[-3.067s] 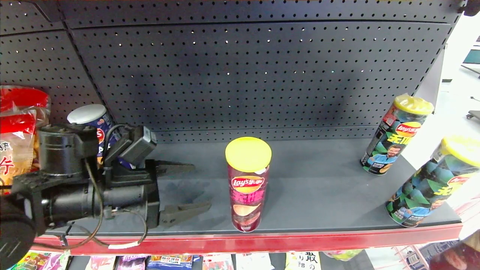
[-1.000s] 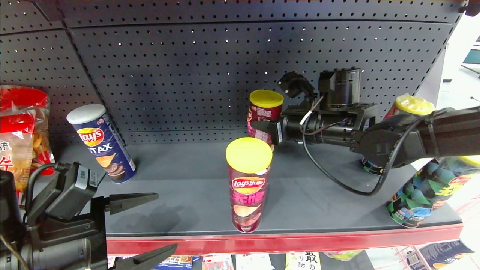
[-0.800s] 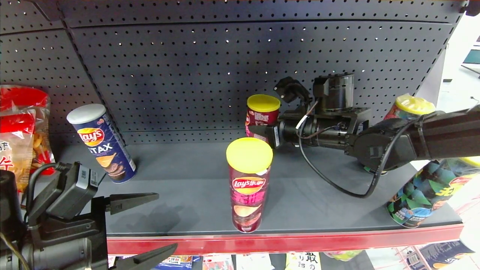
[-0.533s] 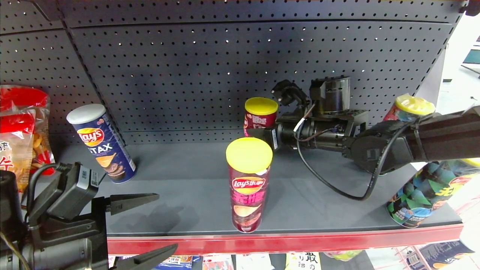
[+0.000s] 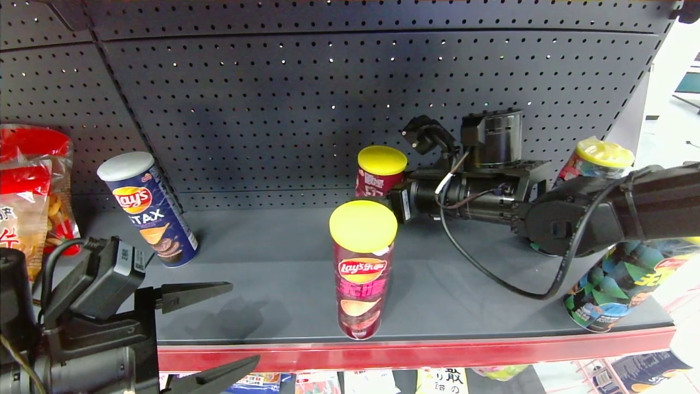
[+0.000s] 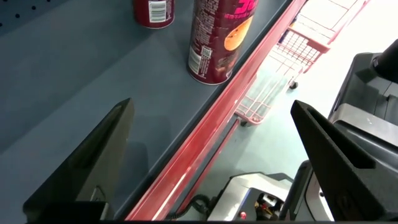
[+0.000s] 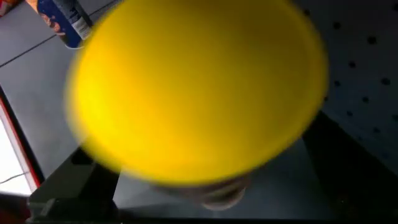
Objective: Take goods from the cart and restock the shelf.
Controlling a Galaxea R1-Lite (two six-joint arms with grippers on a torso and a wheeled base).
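Note:
A maroon chip can with a yellow lid (image 5: 381, 160) stands upright at the back of the grey shelf (image 5: 262, 257), and my right gripper (image 5: 385, 192) is open around its body. Its base is hidden behind a second maroon can (image 5: 362, 268) standing near the shelf's front edge. In the right wrist view the yellow lid (image 7: 199, 87) looms close between the fingers. My left gripper (image 5: 219, 325) hangs open and empty at the shelf's front left, level with the red edge. From the left wrist view I see the front can (image 6: 214, 37) and the back can (image 6: 152, 12).
A blue chip can (image 5: 147, 208) leans at the back left beside red snack bags (image 5: 27, 180). Two green-black cans (image 5: 596, 158) (image 5: 629, 284) stand at the right end, partly behind my right arm. A pink wire cart (image 6: 292, 68) sits below the red shelf edge (image 5: 415, 350).
My left gripper has pulled back off the shelf to the front left. My right arm came in with the second maroon can and has lowered it behind the front can.

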